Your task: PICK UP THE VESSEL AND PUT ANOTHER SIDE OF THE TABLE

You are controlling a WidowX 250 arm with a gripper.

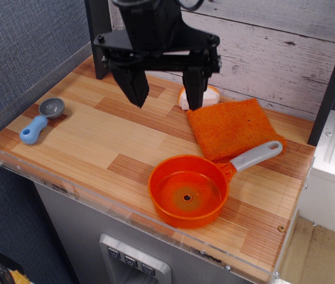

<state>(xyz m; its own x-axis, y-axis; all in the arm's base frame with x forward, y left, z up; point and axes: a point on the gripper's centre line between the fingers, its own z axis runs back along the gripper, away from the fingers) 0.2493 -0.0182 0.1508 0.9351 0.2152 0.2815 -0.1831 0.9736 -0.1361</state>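
The vessel (188, 190) is sitting upright near the front edge of the table (90, 133), its grey handle reaching back and to the right until it is touching the orange cloth (233, 127). The gripper (164, 97) is hanging above the table behind and to the left of the vessel, well apart from it, with its two dark fingers spread wide and nothing between them. Just behind the vessel-side finger, a small piece of bread (208, 94) is partly hiding, beside the cloth's back corner. Far to the left of the vessel, a grey scoop with a blue handle (42, 120) is lying near the table's edge. The step in hand looks like the approach. To do it well, the arm is likely needing to travel forward and right until the spread fingers are straddling either the vessel's rim or the handle near its root, then sinking low enough to bite without pushing the vessel toward the acrylic lip. Catching the cloth along with the handle is the risk worth avoiding.
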